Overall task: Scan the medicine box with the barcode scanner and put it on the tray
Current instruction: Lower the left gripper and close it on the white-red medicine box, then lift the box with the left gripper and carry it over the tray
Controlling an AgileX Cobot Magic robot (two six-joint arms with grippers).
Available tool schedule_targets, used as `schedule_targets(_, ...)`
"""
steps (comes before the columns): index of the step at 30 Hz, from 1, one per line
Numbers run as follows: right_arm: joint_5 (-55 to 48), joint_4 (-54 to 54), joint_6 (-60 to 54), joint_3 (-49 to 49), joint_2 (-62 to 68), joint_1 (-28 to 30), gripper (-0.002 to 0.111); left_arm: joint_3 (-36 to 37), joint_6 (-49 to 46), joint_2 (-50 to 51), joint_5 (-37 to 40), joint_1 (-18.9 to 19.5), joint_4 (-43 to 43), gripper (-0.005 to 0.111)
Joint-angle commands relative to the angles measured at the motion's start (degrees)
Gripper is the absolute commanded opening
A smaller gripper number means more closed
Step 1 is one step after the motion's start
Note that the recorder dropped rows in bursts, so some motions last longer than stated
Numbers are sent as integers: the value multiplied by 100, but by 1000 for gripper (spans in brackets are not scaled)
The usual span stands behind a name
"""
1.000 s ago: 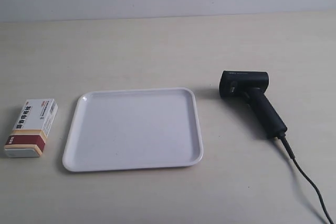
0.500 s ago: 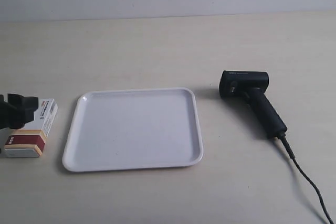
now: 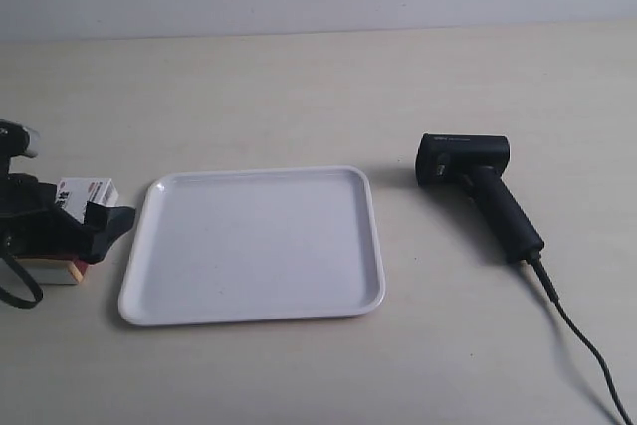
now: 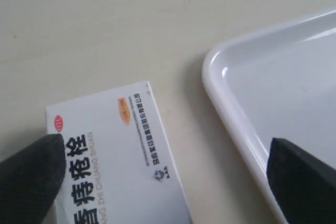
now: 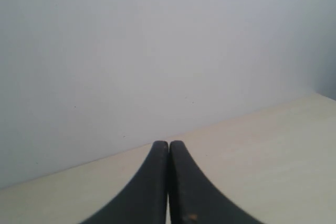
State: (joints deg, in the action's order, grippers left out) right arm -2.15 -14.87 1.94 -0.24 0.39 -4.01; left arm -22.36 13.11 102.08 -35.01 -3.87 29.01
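Observation:
The medicine box [image 3: 88, 190] lies flat on the table just beside the tray [image 3: 259, 246], mostly covered by my left gripper [image 3: 80, 226]. In the left wrist view the box [image 4: 115, 150] shows its white face with black Chinese text. My left gripper [image 4: 168, 182] hangs open above it, one finger [image 4: 31, 177] over the box's edge and the other over the tray's rim [image 4: 231, 103]. The black barcode scanner [image 3: 478, 186] lies on its side on the tray's other side. My right gripper [image 5: 168, 145] is shut on nothing, facing the wall.
The scanner's thin black cable [image 3: 582, 345] trails off toward the near corner at the exterior view's right. A pale wall stands behind the table's far edge [image 3: 318, 32].
My left gripper has come in from the exterior view's left edge and moved over the medicine box toward the tray, covering most of it. Scanner and tray have not moved.

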Motion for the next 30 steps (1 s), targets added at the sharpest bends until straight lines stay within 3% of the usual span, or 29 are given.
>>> schedule_targets(1, 11, 29, -43, 24, -39, 37, 0, -153, 14, 279, 625, -10, 11, 100)
schedule_targets(10, 49, 28, -43, 24, -39, 37, 0, -165, 83, -21, 498, -10, 76, 71)
schedule_targets(12, 36, 28, -43, 24, -39, 37, 0, -165, 97, -283, 627, -10, 76, 76)
schedule_targets(18, 36, 28, -43, 24, -39, 37, 0, -165, 84, -687, 899, -10, 64, 105)
schedule_targets(30, 14, 28, -43, 24, -39, 37, 0, -260, -65, 114, 932, -10, 39, 101)
